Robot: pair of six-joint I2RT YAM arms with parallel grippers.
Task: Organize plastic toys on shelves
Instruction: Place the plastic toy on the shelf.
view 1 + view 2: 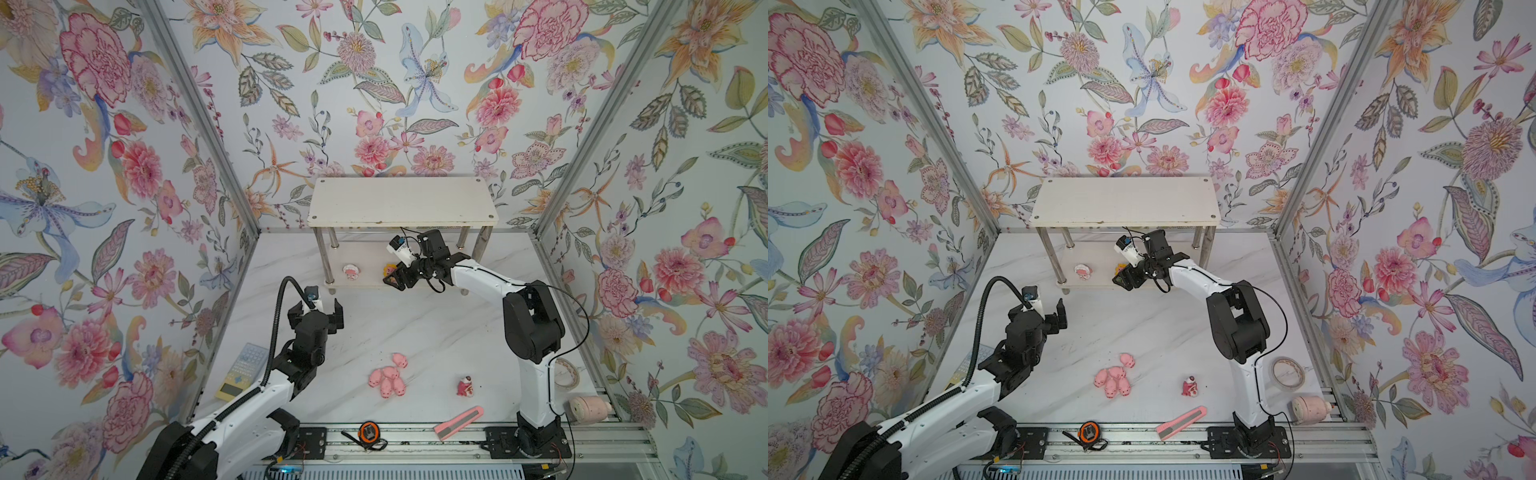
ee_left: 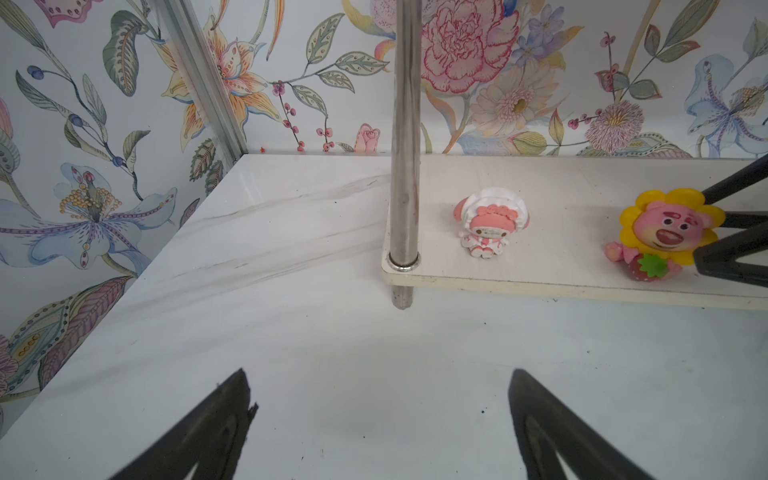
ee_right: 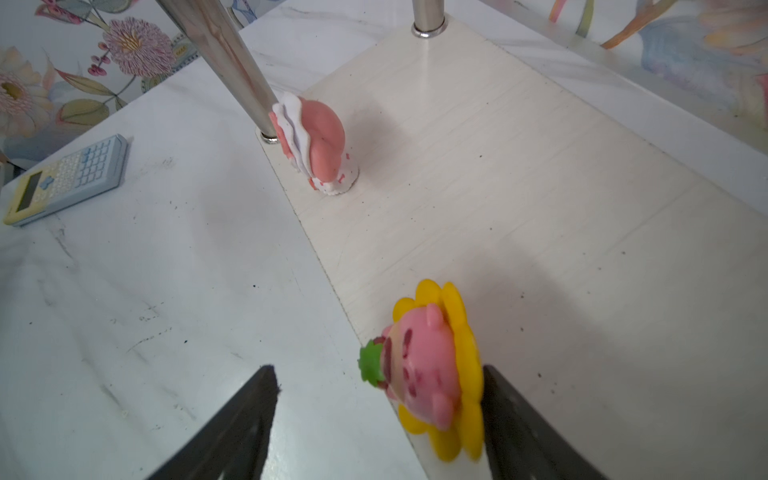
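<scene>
The shelves [image 1: 401, 201] stand at the back centre. On their lower board [image 2: 540, 266] a white-bonneted toy [image 2: 490, 226] and a yellow-flower toy [image 2: 665, 232] stand upright. My right gripper [image 3: 378, 374] is open around the flower toy [image 3: 432, 365]. One finger sits against its petals and the other is well apart from it. Several pink pigs [image 1: 388, 380] and a red-pink figure [image 1: 465, 386] lie on the table in front. My left gripper [image 1: 318, 311] hovers open and empty to the left of the shelves' front, fingers [image 2: 232, 415] wide over bare table.
A calculator [image 1: 243, 376] lies by the left wall. A tape measure [image 1: 368, 432] and a pink-and-grey bar [image 1: 459, 422] sit at the front edge. A tape roll [image 1: 1287, 373] and a pink cylinder [image 1: 590, 409] are behind the right arm's base. Chrome legs [image 2: 405, 145] flank the lower board.
</scene>
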